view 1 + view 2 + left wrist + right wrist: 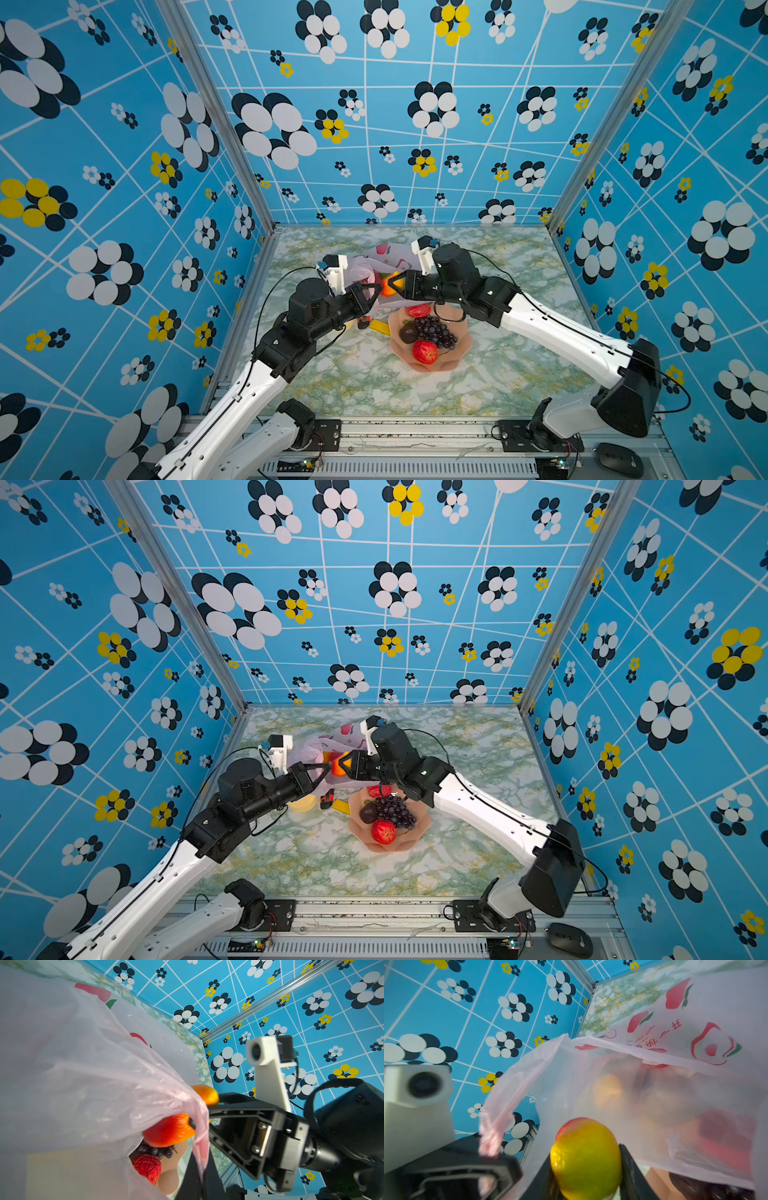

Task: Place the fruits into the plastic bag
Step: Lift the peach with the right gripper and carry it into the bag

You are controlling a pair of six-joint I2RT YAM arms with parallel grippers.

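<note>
The pale-pink plastic bag (386, 255) (332, 739) lies at the back middle of the table. My left gripper (376, 289) (202, 1176) is shut on a bunched strip of the bag's edge (492, 1132), lifting the mouth. My right gripper (392, 286) (586, 1167) is shut on a yellow-orange mango (586, 1159) (170, 1130) at that mouth. Blurred fruits (607, 1088) show through the film. Dark grapes (436, 330), a red fruit (424, 351), a dark round fruit (408, 333) and a red piece (417, 310) sit in the bowl.
The salmon-pink scalloped bowl (461, 345) stands just in front of the bag, under my right forearm. A pale yellow disc (303, 803), a flat yellow piece (380, 327) and a small red-black item (363, 321) lie under the left gripper. Patterned walls close three sides.
</note>
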